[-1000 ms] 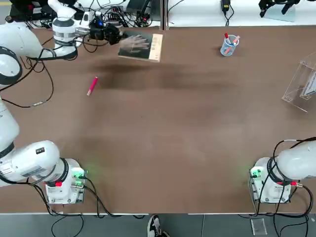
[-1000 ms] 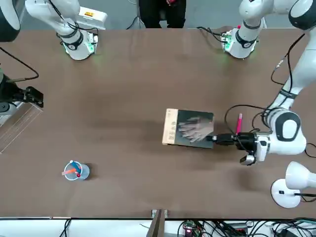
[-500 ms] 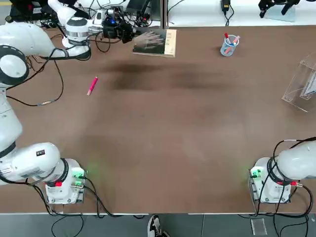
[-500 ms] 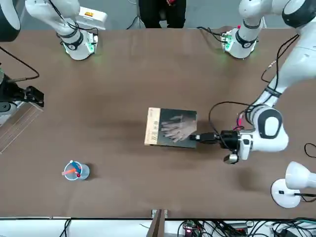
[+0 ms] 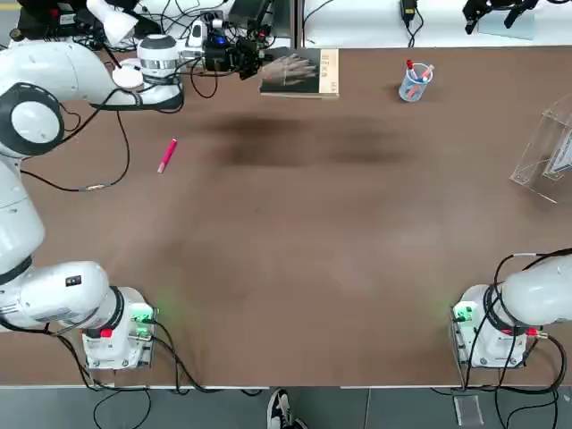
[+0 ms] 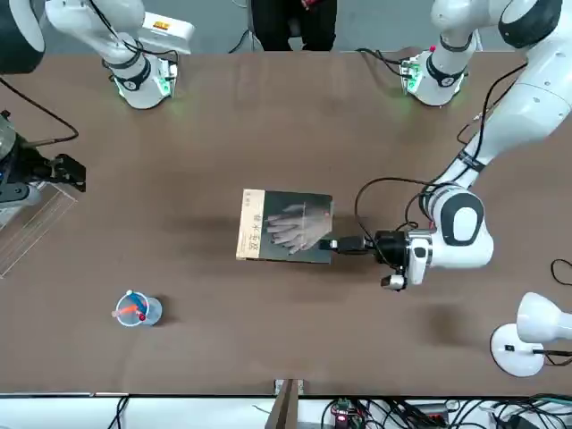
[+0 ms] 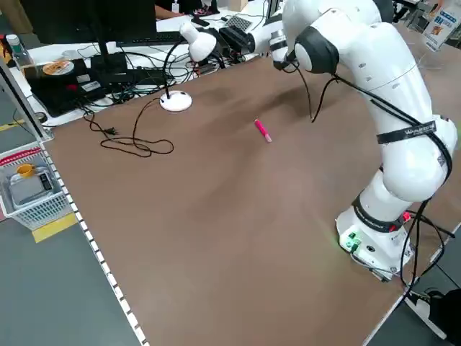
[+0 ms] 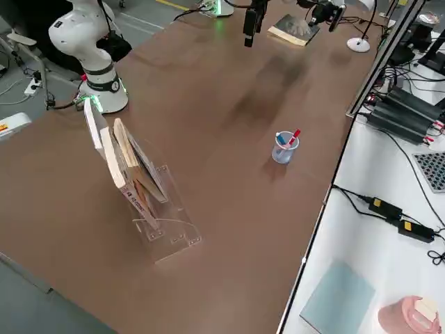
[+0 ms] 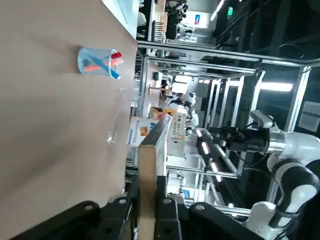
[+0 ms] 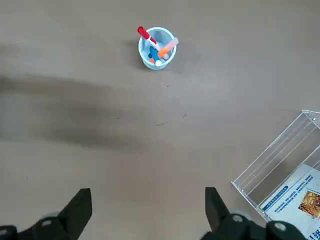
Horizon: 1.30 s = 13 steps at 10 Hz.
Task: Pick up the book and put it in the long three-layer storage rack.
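Clamping one short edge, the left gripper holds the book level above the table; the storage rack stands well apart, below the spread, empty right gripper.

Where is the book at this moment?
The book is held off the table, level, by the left gripper at the table's far edge in the top view, left of the pen cup.

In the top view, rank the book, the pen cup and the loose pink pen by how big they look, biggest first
1. The book, held off the table, so nearer the camera.
2. and 3. The pen cup and the pink pen: too alike to rank.
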Each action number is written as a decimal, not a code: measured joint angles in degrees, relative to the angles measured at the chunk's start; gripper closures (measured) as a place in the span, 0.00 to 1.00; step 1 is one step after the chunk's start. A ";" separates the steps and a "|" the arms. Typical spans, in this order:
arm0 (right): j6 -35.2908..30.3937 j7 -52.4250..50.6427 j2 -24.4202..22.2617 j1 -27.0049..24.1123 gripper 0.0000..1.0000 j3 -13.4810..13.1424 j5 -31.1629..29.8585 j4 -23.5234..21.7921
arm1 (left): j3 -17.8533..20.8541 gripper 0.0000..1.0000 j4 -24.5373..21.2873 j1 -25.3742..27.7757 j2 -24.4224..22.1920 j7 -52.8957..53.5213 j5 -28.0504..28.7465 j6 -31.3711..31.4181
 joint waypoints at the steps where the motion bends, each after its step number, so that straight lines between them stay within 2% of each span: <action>1: 0.05 0.00 0.00 0.07 0.00 0.00 0.00 0.00 | -0.01 1.00 -0.01 -0.62 0.00 0.00 -0.71 0.67; 7: 0.60 0.21 0.00 0.42 0.00 0.10 0.52 0.00 | -0.02 1.00 -0.04 -5.86 0.02 0.10 -3.91 9.04; 10: 1.51 0.66 0.00 0.16 0.00 0.04 5.03 -0.03 | -0.02 1.00 0.00 -8.38 0.03 0.39 -4.06 12.29; 13: 3.06 0.69 0.11 -1.27 0.00 -0.04 11.19 -0.72 | -0.02 1.00 0.26 -9.79 0.03 0.59 -5.60 12.93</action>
